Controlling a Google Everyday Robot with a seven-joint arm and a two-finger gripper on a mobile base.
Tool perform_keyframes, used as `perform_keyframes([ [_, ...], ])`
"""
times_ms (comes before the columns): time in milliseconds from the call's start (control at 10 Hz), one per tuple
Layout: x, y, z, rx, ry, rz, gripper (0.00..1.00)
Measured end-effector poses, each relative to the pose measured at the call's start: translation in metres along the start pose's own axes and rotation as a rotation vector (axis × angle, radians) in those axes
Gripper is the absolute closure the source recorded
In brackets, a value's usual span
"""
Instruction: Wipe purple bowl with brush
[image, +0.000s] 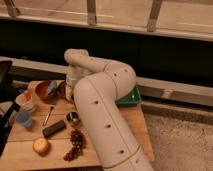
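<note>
The purple bowl (61, 89) sits at the back of the wooden table, just right of the orange-brown bowl. Only its left rim shows, since my white arm (100, 100) covers the rest. My gripper (69, 92) hangs down from the wrist right over the purple bowl and is mostly hidden behind the forearm. I cannot make out the brush; it is hidden or out of view.
The orange-brown bowl (46, 90) holds something blue. A white cup (25, 100) and a blue cup (23, 119) stand at the left. A thin metal utensil (47, 116), black block (54, 128), small dark round object (73, 118), grapes (75, 142) and a round fruit (41, 146) lie in front. A green tray (131, 97) is at the right.
</note>
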Motion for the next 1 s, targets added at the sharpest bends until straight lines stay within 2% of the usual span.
perform_keyframes([
  [200,0.001,-0.018,-0.014,0.019,-0.016,0.029,1.0],
  [400,-0.016,-0.023,-0.027,0.036,-0.041,0.017,1.0],
  [600,-0.043,-0.011,-0.033,0.041,-0.076,-0.027,1.0],
  [800,-0.06,0.003,-0.034,0.026,-0.12,-0.07,1.0],
  [1000,-0.058,0.015,-0.033,0.011,-0.146,-0.097,1.0],
])
